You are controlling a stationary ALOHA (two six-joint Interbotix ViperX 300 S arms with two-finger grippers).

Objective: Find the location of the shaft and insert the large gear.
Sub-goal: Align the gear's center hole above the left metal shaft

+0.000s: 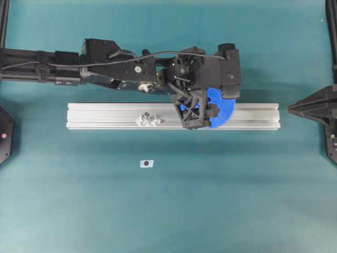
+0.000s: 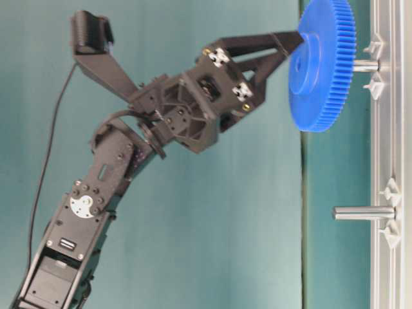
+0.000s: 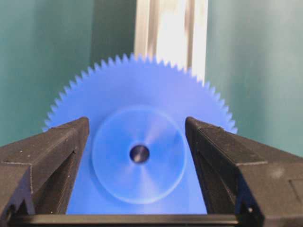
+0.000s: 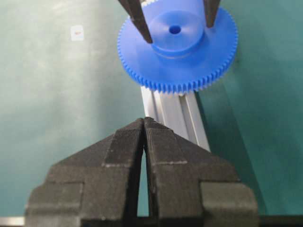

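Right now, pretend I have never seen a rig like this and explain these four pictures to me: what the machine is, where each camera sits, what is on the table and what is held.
These show a two-armed table robot. One picture looks straight down, one looks from table height and is turned sideways, and one camera rides on each wrist.

On the teal table lies an aluminium rail with two short metal pegs. The large gear, a blue toothed disc, sits on one shaft; the other peg stands bare. A small white tag lies apart from the rail.

The left gripper straddles the gear's raised hub, its fingers clear of it on both sides, so it is open and holds nothing. The right gripper is shut, empty and off to the side.
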